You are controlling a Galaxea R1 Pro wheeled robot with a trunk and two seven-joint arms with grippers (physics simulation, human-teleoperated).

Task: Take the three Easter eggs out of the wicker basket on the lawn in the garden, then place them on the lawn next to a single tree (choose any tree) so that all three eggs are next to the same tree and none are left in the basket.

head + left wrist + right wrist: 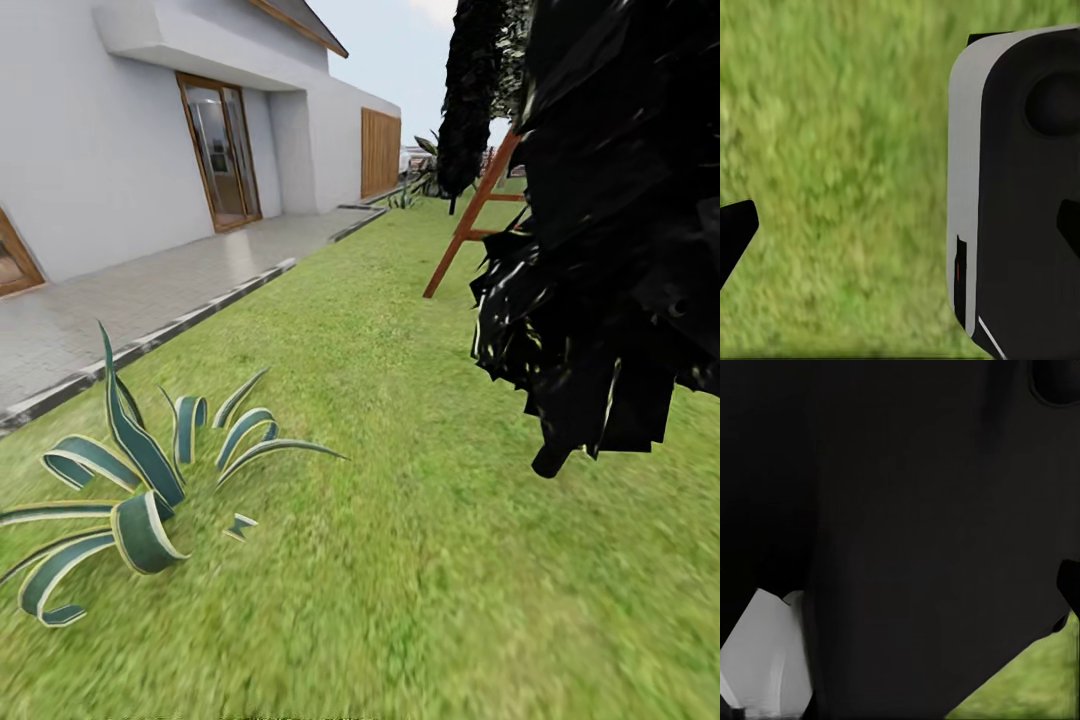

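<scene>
Ahead, mottled lawn (400, 350) runs between white house (120, 130) and black bushy tree (610, 230).

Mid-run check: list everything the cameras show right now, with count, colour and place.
lawn: one, mottled green, across the foreground and stretching back to the far end.
striped spiky plant: one, dark green leaves with pale edges, on the grass at lower left.
dark bushy tree: one, almost black, close at the right; a second dark tree stands farther back.
wooden frame: one, reddish brown, leaning beside the dark bushy tree.
house: one, white walls, at the left, with a wood-framed glass door.
paved path: one, grey, between house and lawn.
robot body part: black and grey, over grass in the left wrist view; pincer state unclear.
</scene>
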